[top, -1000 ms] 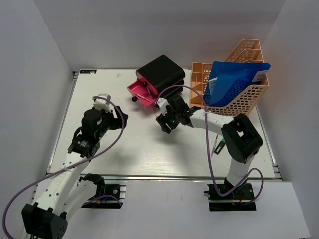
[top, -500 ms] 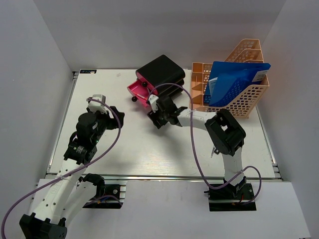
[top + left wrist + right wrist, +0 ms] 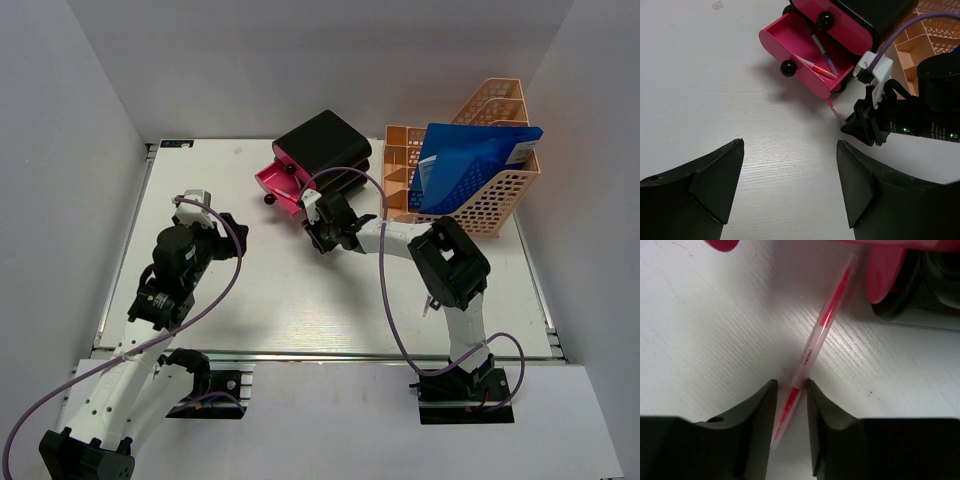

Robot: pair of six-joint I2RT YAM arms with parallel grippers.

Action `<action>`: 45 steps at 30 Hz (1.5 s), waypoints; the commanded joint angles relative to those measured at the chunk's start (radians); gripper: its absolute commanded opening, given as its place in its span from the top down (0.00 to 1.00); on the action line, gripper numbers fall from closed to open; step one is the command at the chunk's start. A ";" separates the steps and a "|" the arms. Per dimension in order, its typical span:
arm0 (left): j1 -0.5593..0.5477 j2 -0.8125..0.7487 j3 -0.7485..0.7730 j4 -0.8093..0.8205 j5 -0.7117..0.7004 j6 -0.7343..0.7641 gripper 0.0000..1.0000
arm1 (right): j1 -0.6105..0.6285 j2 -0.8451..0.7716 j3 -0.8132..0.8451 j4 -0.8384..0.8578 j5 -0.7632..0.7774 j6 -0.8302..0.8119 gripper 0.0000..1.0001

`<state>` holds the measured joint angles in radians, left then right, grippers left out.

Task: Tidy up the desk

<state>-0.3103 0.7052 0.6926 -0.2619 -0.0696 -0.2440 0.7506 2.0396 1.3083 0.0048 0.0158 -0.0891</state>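
Top external view: the desk, a white rectangular tabletop with a silver rail along its near edge, fills the middle of the scene, with two robot arms mounted at that near edge. On the left, the left gripper hangs over bare tabletop, well apart from everything else. Its wrist view shows the two dark fingers spread wide with nothing between them, so this claw is released.

Toward the centre at the back sits a black-and-pink drawer box. Its lower pink drawer is pulled out toward the left arm, and a blue pen and a red-marked pen lie inside. A round black knob is on the drawer front.

Just in front of the drawer, the right gripper is down at the tabletop. In its wrist view a clear pen with a red core lies on the desk, slanting up toward the drawer. The pen's near end runs between the narrowed fingertips. The jaws straddle it closely, but they are not actually pinching it yet.

At the far right back corner stands a peach mesh file rack holding a blue folder.
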 commanded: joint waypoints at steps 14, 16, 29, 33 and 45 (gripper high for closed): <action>0.004 -0.023 -0.018 -0.004 -0.036 0.009 0.16 | -0.007 -0.192 -0.187 -0.176 -0.117 -0.159 1.00; 0.004 -0.021 -0.016 -0.007 -0.038 0.009 0.15 | -0.007 -0.243 -0.192 -0.209 -0.215 -0.234 1.00; 0.004 -0.036 -0.021 -0.011 -0.098 0.015 0.15 | -0.002 -0.259 0.253 -0.371 -0.278 -0.334 1.00; 0.004 -0.033 -0.024 -0.016 -0.110 0.017 0.15 | 0.000 -0.116 0.496 -0.356 -0.179 -0.293 1.00; 0.004 -0.018 -0.022 -0.019 -0.131 0.023 0.15 | -0.005 0.120 0.637 -0.095 -0.051 -0.196 1.00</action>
<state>-0.3103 0.6888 0.6777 -0.2718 -0.1818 -0.2325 0.7471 2.1735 1.9316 -0.2359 -0.0883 -0.3248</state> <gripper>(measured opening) 0.844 0.153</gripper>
